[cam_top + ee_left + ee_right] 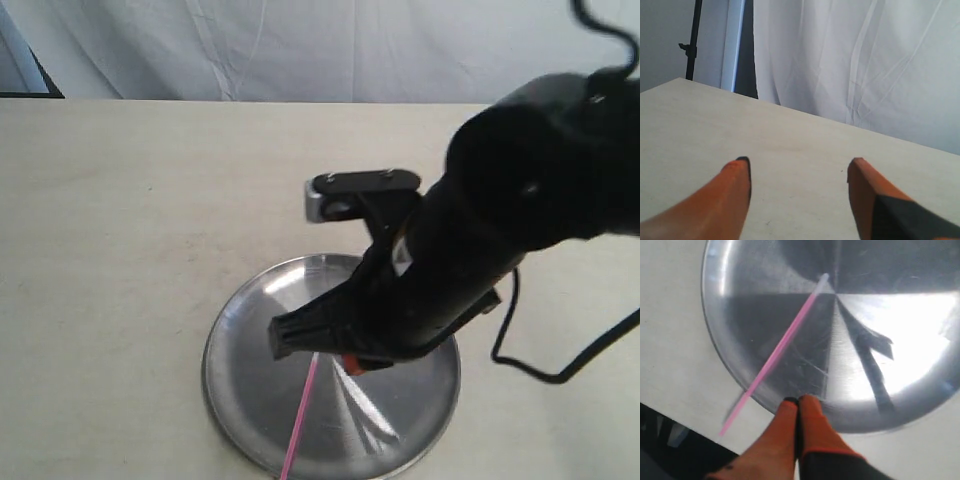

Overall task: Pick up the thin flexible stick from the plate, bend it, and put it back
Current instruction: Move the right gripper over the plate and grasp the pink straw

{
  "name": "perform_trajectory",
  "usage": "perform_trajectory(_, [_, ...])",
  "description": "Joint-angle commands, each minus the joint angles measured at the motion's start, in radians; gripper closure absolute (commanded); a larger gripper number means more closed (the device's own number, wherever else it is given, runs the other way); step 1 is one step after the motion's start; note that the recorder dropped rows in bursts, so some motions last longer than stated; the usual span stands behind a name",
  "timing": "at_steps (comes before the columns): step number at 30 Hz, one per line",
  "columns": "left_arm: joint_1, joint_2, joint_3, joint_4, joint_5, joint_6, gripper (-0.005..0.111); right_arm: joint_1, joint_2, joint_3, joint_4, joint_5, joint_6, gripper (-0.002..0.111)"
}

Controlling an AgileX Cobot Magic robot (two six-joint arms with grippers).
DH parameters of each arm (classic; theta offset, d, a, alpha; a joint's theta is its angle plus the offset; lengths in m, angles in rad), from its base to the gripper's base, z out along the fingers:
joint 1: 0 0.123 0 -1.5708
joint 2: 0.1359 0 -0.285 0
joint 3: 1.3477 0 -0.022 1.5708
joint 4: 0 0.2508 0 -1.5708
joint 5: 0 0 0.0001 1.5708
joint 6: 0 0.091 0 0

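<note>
The shiny silver plate (250, 370) lies on the pale table near its front edge. Across it lies the thin pink stick (302, 410), its whitish end near the plate's middle and its pink end sticking out over the rim. The right wrist view shows the stick (785, 340) flat on the plate (900, 315) and my right gripper (799, 401) shut with nothing in it, tips well above the plate's rim, beside the stick and apart from it. Outside, only an orange bit of the right gripper (352, 364) shows under the black arm. My left gripper (799, 162) is open over bare table.
A black cable (540, 370) loops over the table right of the plate. The table's front edge (685, 420) runs close to the stick's overhanging end. White cloth (865, 60) hangs behind the table, and a dark stand (692, 40) rises past its far corner.
</note>
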Motion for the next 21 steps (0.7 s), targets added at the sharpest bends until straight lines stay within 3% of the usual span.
perform_trajectory(1, [-0.005,-0.004,-0.005,0.002,-0.009,-0.001,0.051,0.058,0.098,0.004,0.026,-0.079,0.026,0.109])
perform_trajectory(6, [-0.042,-0.004,-0.005,0.002,-0.009,-0.001,0.051,0.06,0.18,0.004,0.105,-0.081,0.024,0.104])
perform_trajectory(9, [-0.065,-0.004,-0.005,0.002,-0.009,-0.001,0.051,0.06,0.21,0.004,0.14,-0.104,0.022,0.077])
perform_trajectory(10, [-0.07,-0.004,-0.005,0.002,-0.009,-0.001,0.051,0.06,0.222,0.004,0.162,-0.115,0.022,0.06])
perform_trajectory(13, [-0.073,-0.004,-0.005,0.002,-0.009,-0.001,0.051,0.06,0.255,0.004,0.214,-0.131,0.022,0.027])
perform_trajectory(14, [-0.073,-0.004,-0.005,0.002,-0.009,-0.001,0.051,0.06,0.267,0.004,0.219,-0.131,0.022,0.023])
perform_trajectory(17, [-0.072,-0.004,-0.005,0.002,-0.011,-0.001,0.051,0.06,0.299,0.004,0.224,-0.14,0.022,0.023])
perform_trajectory(21, [-0.072,-0.004,-0.005,0.002,-0.011,-0.001,0.051,0.06,0.323,0.004,0.25,-0.168,0.022,0.035])
